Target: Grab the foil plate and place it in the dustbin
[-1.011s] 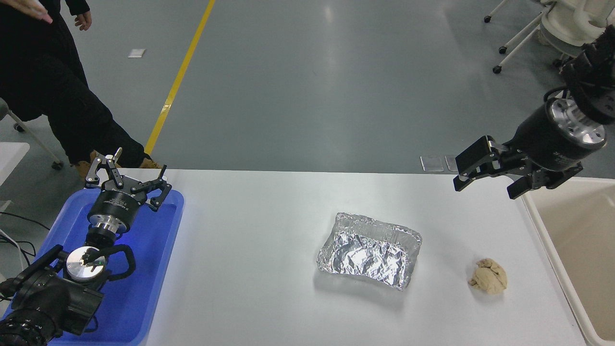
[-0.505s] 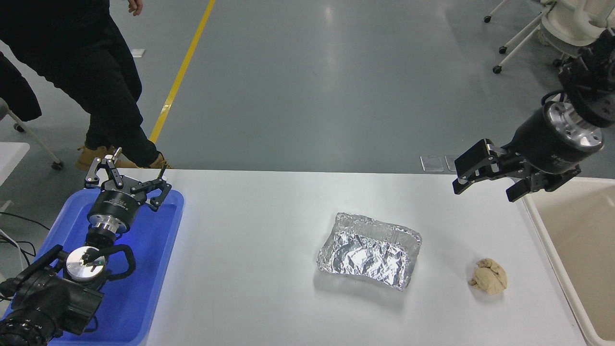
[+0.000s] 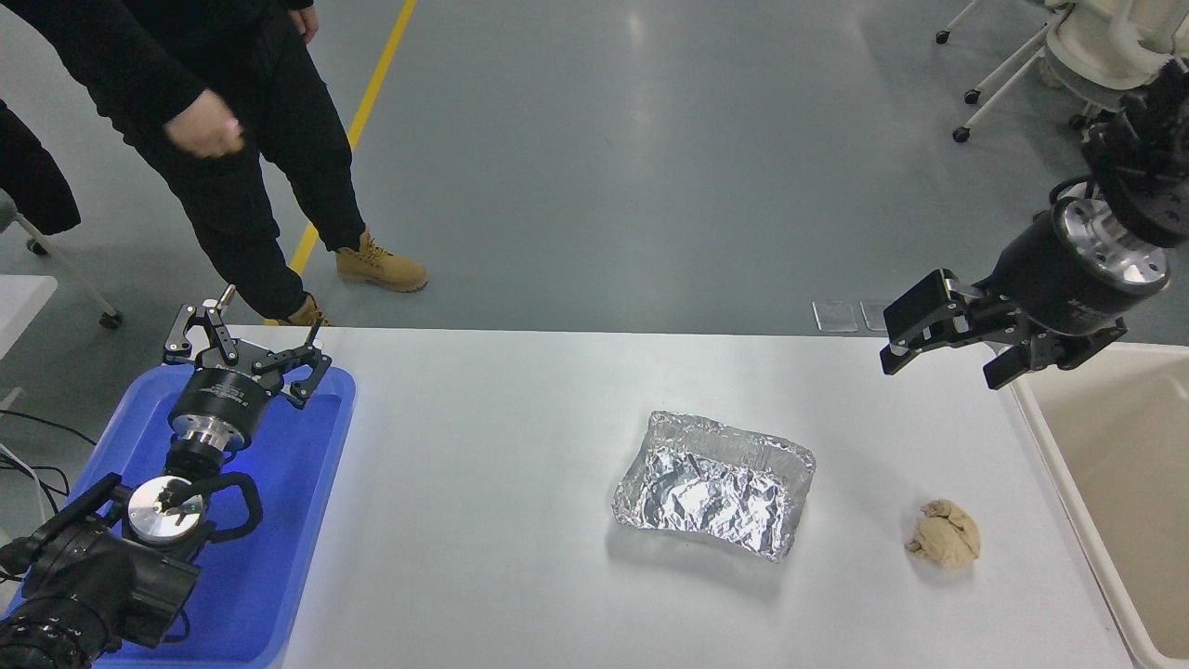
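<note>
Crinkled silver foil catches the light near the middle of the white table [image 3: 483, 557]: the foil plate [image 3: 713, 485] lies there open side up, a shallow rectangular tray with rounded corners, and I see only creased foil inside it. Just to its right, apart from it, sits a small crumpled tan paper ball [image 3: 945, 532].

From the head view, the dustbin [image 3: 1050, 437] is the big beige tub at the table's right end, cut off by the picture's edge. Its smooth inner walls show, and the part of its inside that I can see holds nothing. The plate is well apart from it, with the paper ball between the two.

My right gripper [image 3: 947, 348] hangs above the far right part of the table, just beside the bin's near rim, its two black fingers spread wide and grasping nothing. It is well clear of the plate.

My left gripper [image 3: 243, 346] is parked at the lower left over a flat blue tray [image 3: 307, 520], fingers splayed apart and bare. The tray carries nothing besides my arm above it.

There is small print on my right wrist housing, too fine for me to read.

Beyond the table's far edge a person [image 3: 232, 121] in black clothes and tan boots stands on the grey floor, next to a yellow line [image 3: 358, 130].
</note>
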`<state>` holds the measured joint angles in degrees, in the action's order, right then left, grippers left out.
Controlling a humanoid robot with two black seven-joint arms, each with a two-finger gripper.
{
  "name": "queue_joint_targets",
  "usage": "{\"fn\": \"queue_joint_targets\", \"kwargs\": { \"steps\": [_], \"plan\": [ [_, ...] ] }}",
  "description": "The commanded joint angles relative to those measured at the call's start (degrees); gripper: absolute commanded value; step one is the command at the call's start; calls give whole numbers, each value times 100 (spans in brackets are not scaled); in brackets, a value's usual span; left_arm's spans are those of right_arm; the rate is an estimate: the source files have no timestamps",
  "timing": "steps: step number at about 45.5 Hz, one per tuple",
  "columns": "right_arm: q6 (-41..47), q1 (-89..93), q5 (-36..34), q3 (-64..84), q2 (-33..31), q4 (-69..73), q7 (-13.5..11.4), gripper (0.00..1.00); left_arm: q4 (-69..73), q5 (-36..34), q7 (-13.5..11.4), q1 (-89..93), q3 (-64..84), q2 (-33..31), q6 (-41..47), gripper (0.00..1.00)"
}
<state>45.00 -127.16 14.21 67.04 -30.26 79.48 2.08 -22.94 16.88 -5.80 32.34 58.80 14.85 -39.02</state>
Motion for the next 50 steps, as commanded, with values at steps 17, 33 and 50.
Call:
{"fn": "queue_joint_targets", "kwargs": {
  "steps": [17, 33, 50],
  "plan": [
    [0, 323, -103, -262, -32, -320, 3, 100, 0, 0, 0, 0, 0, 0, 0, 100],
    [0, 358, -102, -86, -41, -381, 3, 100, 0, 0, 0, 0, 0, 0, 0, 100],
    [-1923, 2044, -138, -832, 29, -390, 3, 100, 0, -9, 0, 0, 0, 0, 0, 100]
  ]
}}
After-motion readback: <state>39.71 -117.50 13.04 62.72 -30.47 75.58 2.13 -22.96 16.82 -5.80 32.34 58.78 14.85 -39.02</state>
